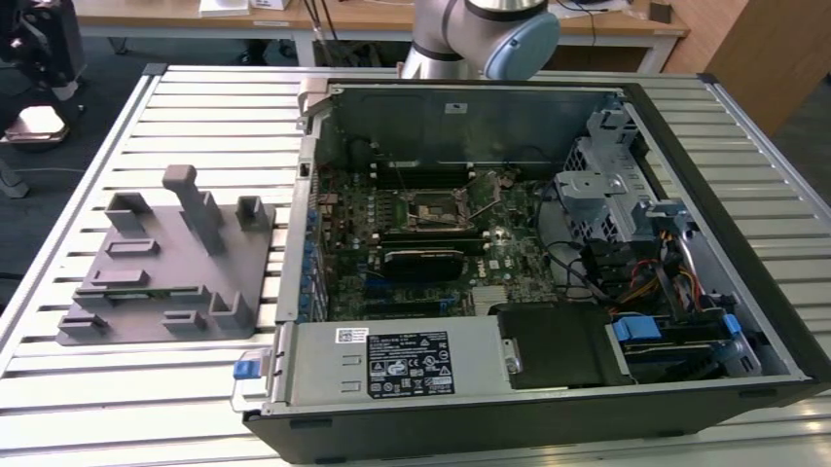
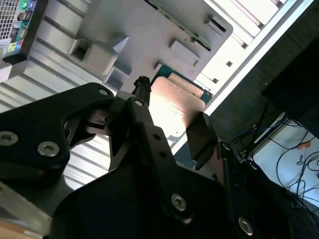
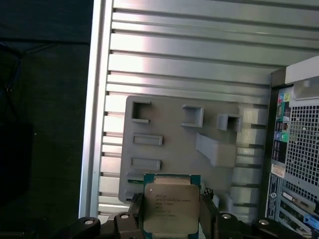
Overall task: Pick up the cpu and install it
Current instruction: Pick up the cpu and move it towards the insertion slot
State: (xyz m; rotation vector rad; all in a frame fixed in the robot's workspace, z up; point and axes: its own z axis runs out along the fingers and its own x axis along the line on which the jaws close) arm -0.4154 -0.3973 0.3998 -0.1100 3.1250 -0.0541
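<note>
In the first wrist view the cpu [image 3: 169, 203] is cut off by the picture's edge, and two of its sides sit behind the dark fingers [image 3: 207, 214] of the gripper [image 3: 171, 214] clamped on it. The cpu covers part of the grey fixture [image 3: 172, 149] beyond it, and the computer case [image 3: 299, 149] runs out of frame. In the second wrist view the gripper's black linkage [image 2: 149, 149] hides much of the cpu, and glare whitens its metal top. In the exterior view the robot arm [image 1: 484, 34] is cropped by the top edge, and the computer case by the right edge
</note>
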